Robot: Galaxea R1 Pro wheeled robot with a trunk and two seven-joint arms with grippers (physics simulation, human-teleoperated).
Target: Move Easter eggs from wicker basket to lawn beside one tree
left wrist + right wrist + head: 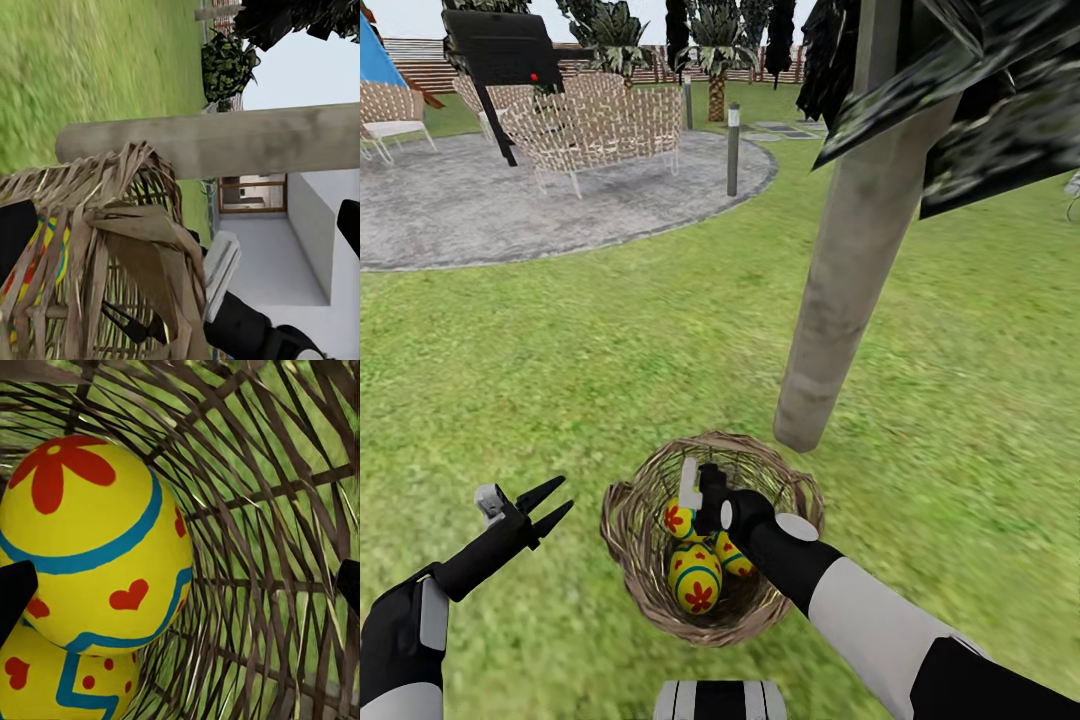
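**First egg not yet gripped**

Green grass lawn (pixel 590 330) surrounds the round tan woven wicker basket (pixel 630 560) at lower centre. My right tool (pixel 698 492) hangs spread inside, above three yellow blue-banded Easter eggs (pixel 696 578). Next: close on one. Left tool (pixel 545 508) is released. No writing visible.

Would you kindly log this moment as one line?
right gripper: open, inside wicker basket | eggs: three in basket | left gripper: open, over lawn
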